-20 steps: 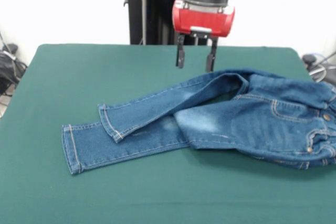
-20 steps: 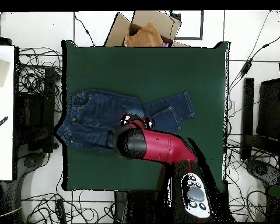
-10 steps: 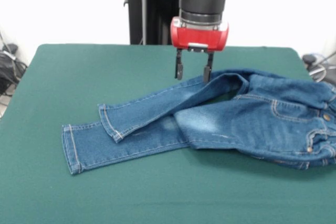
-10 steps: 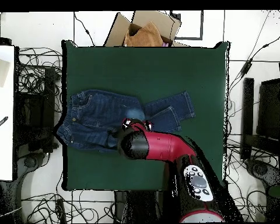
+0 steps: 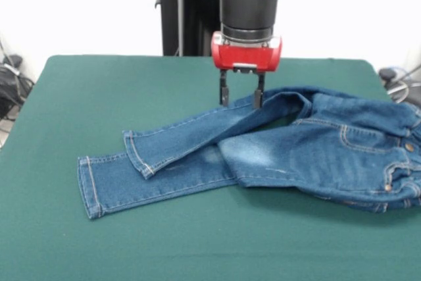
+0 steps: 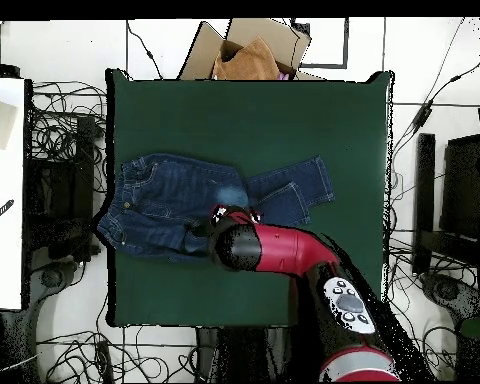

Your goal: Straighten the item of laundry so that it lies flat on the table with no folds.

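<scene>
The small blue jeans (image 5: 283,146) lie crumpled on the green table (image 5: 99,90). The waistband is at the right edge in the front view, and the two legs cross and run left. One leg is folded over near the crotch. My gripper (image 5: 241,99) is open, its two dark fingers straddling the upper leg's far edge, tips still above the fabric. In the overhead view the jeans (image 6: 174,200) lie at the table's (image 6: 284,130) left middle, and the arm's red body hides the gripper.
An open cardboard box (image 6: 249,50) with tan cloth stands beyond the table's far edge in the overhead view. Cables and equipment surround the table. The jeans' waistband reaches the table's edge (image 5: 411,182).
The gripper has come down and shifted slightly left, from above the table to above the upper trouser leg. The jeans have not moved.
</scene>
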`<state>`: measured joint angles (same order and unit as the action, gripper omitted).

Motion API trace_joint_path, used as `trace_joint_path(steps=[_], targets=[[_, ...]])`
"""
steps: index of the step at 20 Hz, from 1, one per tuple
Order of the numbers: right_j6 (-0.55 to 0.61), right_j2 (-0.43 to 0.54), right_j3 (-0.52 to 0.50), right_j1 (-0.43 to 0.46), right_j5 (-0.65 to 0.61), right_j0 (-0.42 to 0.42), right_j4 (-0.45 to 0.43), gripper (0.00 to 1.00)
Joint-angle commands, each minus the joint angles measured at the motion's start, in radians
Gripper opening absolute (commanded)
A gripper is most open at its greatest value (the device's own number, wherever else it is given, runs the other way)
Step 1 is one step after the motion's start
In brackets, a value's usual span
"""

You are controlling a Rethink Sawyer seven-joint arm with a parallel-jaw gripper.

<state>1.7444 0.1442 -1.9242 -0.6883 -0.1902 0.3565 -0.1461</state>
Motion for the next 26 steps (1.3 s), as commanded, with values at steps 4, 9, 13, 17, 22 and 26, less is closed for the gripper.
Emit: trace_joint_path(steps=[4, 9, 13, 17, 22, 26], targets=[[-0.043, 0.125, 0.018, 0.047, -0.072, 0.080, -0.092, 1.00], [-0.074, 0.164, 0.041, 0.067, -0.102, 0.139, -0.126, 1.00], [-0.094, 0.195, 0.065, 0.094, -0.113, 0.182, -0.158, 1.00], [-0.084, 0.206, 0.075, 0.115, -0.099, 0.200, -0.187, 1.00], [-0.070, 0.211, 0.097, 0.148, -0.077, 0.213, -0.226, 1.00], [-0.066, 0.219, 0.109, 0.163, -0.071, 0.223, -0.250, 1.00]])
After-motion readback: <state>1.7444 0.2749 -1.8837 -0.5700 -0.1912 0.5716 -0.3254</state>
